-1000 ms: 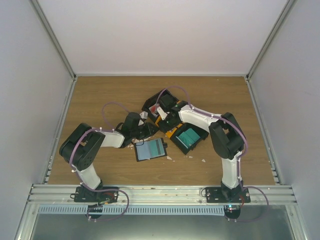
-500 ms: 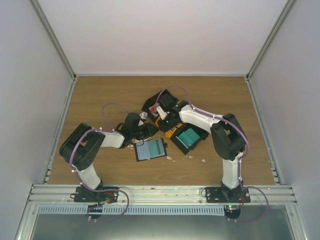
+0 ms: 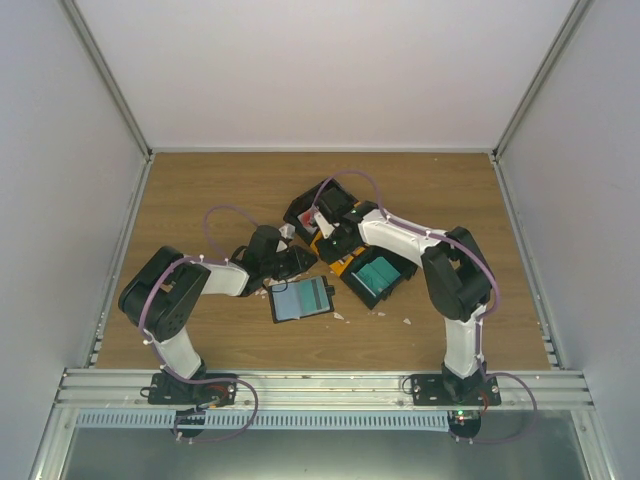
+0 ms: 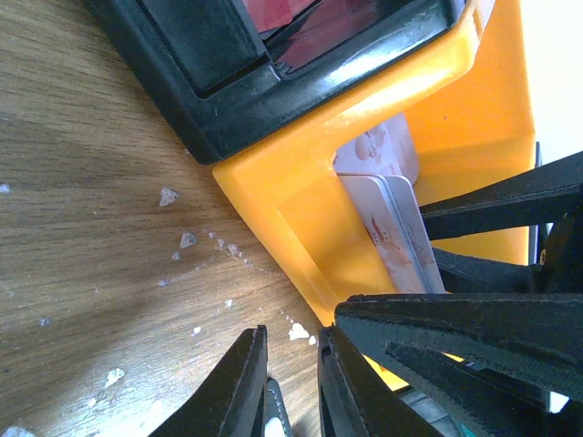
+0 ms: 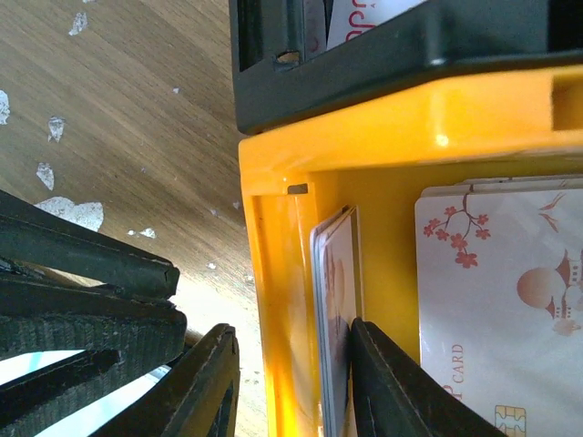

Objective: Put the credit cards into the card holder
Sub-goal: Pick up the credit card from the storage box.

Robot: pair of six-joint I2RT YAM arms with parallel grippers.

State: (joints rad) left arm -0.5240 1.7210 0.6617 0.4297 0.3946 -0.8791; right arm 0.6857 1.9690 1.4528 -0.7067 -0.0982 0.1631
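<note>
The card holder (image 3: 300, 298) lies open mid-way across the worktop (image 3: 210, 195), toward its near edge. Just beyond it my left jaws stand nearly closed; whether they grip anything, I cannot tell. Farther on, my right jaws stand open, straddling the orange bin (image 5: 273, 273) wall and an upright credit card (image 5: 335, 300).

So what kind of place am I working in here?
Looks like a lab test cell: a wooden table boxed in by plain white walls, with an aluminium rail along the near edge.
</note>
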